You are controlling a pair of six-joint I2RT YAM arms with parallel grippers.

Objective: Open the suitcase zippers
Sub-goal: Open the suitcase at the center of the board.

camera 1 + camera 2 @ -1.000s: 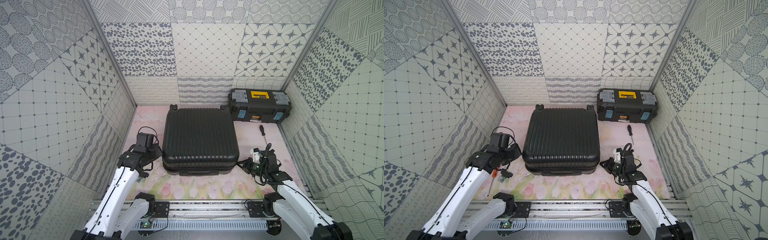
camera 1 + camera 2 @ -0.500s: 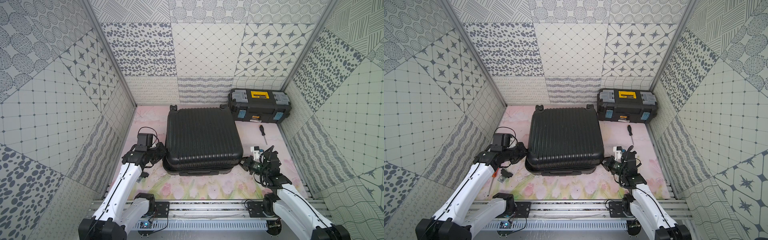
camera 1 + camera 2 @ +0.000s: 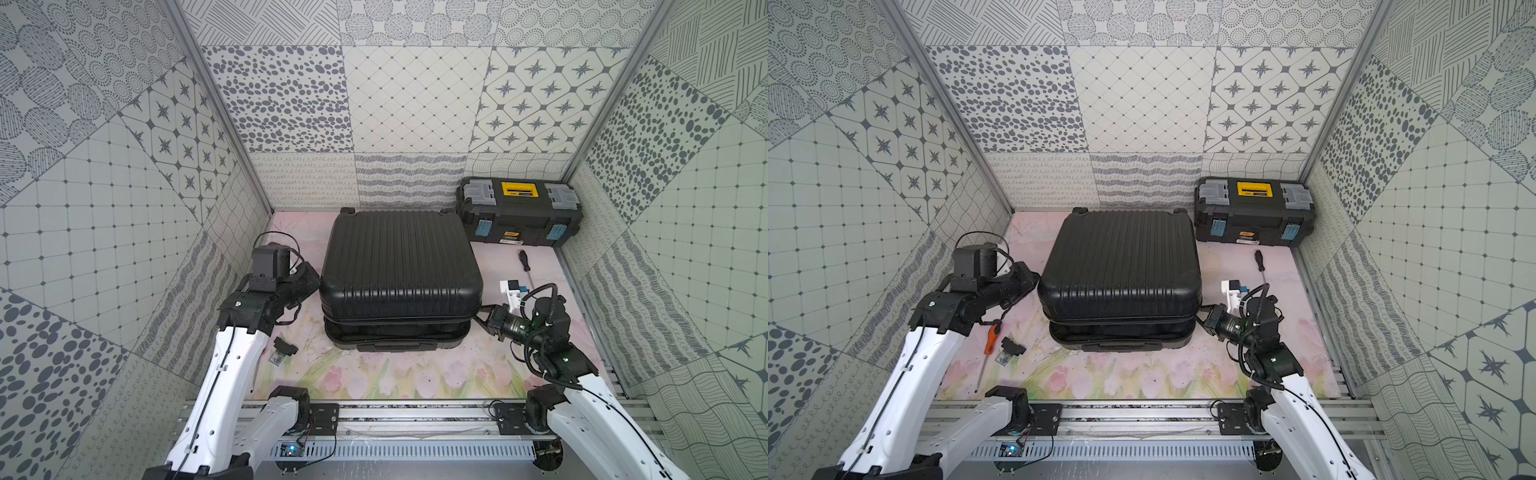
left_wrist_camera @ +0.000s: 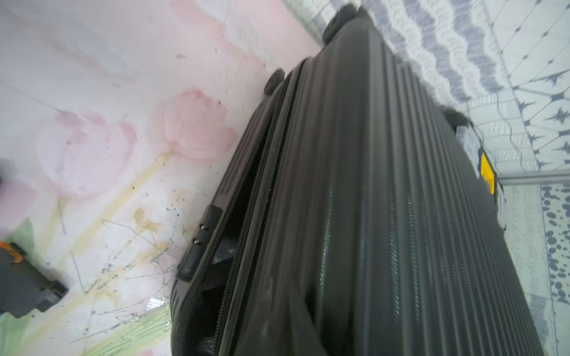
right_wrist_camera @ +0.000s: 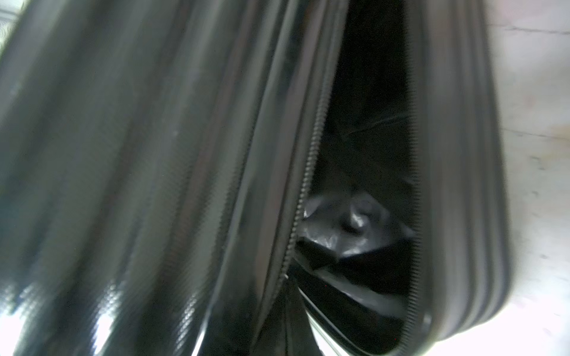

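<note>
left gripper (image 3: 311, 283) sits at the left side of the suitcase (image 3: 399, 266), which lies flat mid-way on the mat (image 3: 415, 376), jaw state unreadable; right gripper (image 3: 478, 316) is clamped shut at the near-right corner seam, pull not visible, but the zipper is already undone and the lid's front edge raised, so lift the lid open.

Robot lab test booth, not a home or shop. Giveaways: two white-and-black robot arms, left arm (image 3: 232, 353) & right arm (image 3: 590, 415), bolted to an aluminium rail (image 3: 415, 415) at the front, w/ a slotted cable duct (image 3: 415, 451) and loose wires below. Walls (image 3: 415, 104) are flat panels printed w/ mixed grey patterns, joined by metal corner posts (image 3: 216, 104), boxing in a small tabletop. Tabletop has a scuffed flower-print mat (image 3: 415, 374). On it a mixed lot: suitcase (image 3: 399, 266), toolbox (image 3: 519, 216), screwdriver (image 3: 524, 262).
</note>
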